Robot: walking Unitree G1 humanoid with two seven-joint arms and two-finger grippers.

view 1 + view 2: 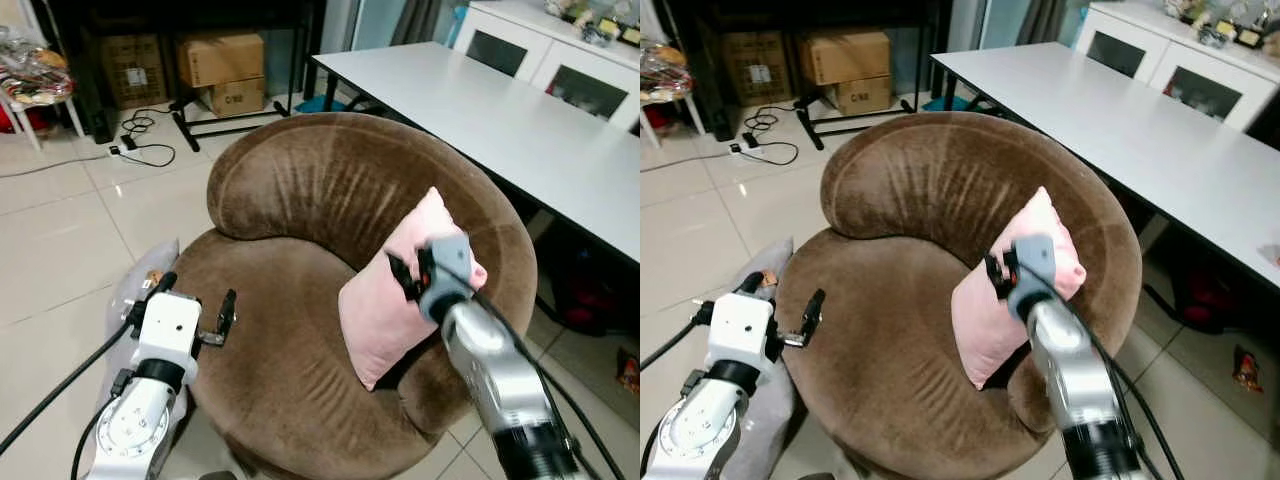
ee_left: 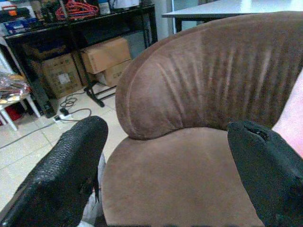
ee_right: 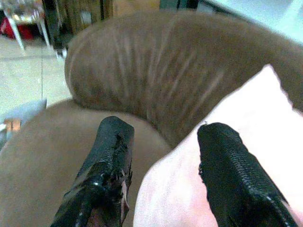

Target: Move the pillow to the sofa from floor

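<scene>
Two end effectors spread: right [image 1: 408, 270] over one pillow [image 1: 385, 305], possibly touching; one sofa [image 1: 290, 390].

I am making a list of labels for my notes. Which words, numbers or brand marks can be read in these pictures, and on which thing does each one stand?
No text can be read with certainty.
Lower cardboard box: short dark print, too blurred to read.
Left cardboard box: white label, print too small.
Upper cardboard box: no print visible.
Pillow, sofa, white table: no text.

There was one brown sofa [image 1: 300, 330], and on its seat lay one pink pillow [image 1: 385, 300]. Two hands were near the sofa, the left hand [image 1: 195, 310] and the right hand [image 1: 408, 272]. Behind the sofa stood three cardboard boxes [image 1: 220, 58] and one white surface [image 1: 500, 120].
</scene>
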